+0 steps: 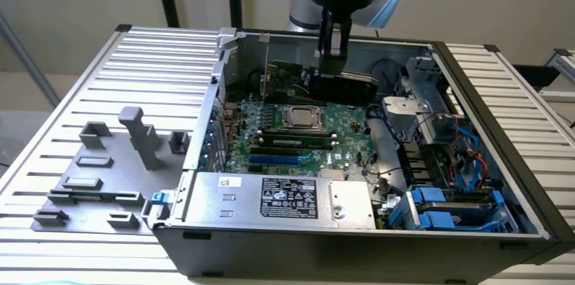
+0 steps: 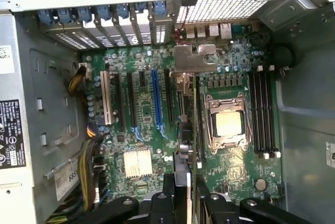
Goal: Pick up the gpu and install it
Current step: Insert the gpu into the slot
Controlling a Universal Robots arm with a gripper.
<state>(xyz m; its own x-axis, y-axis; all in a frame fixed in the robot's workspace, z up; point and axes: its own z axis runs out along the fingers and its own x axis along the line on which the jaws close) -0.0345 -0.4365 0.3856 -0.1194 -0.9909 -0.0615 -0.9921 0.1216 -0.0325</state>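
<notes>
My gripper (image 1: 330,62) reaches down into the open computer case (image 1: 193,164) and is opening around the gpu (image 1: 337,86), a thin dark card hanging above the far part of the green motherboard (image 1: 269,147). In the wrist view the gpu (image 2: 184,130) is seen edge-on between my two black fingers (image 2: 168,195), and its silvery bracket (image 2: 194,57) sits at the end toward the case's slot openings. The card hovers beside the CPU socket (image 2: 229,124), over the black expansion slot nearest the socket, next to the blue slot (image 2: 156,98). I cannot tell whether the card touches the board.
A silver labelled power-supply box (image 1: 287,197) fills the case's near side, and blue drive bays (image 1: 449,214) sit at the exterior view's right. Memory slots (image 2: 261,114) run beside the socket. A grey parts fixture (image 1: 99,177) lies on the slatted table (image 1: 54,251), exterior view's left.
</notes>
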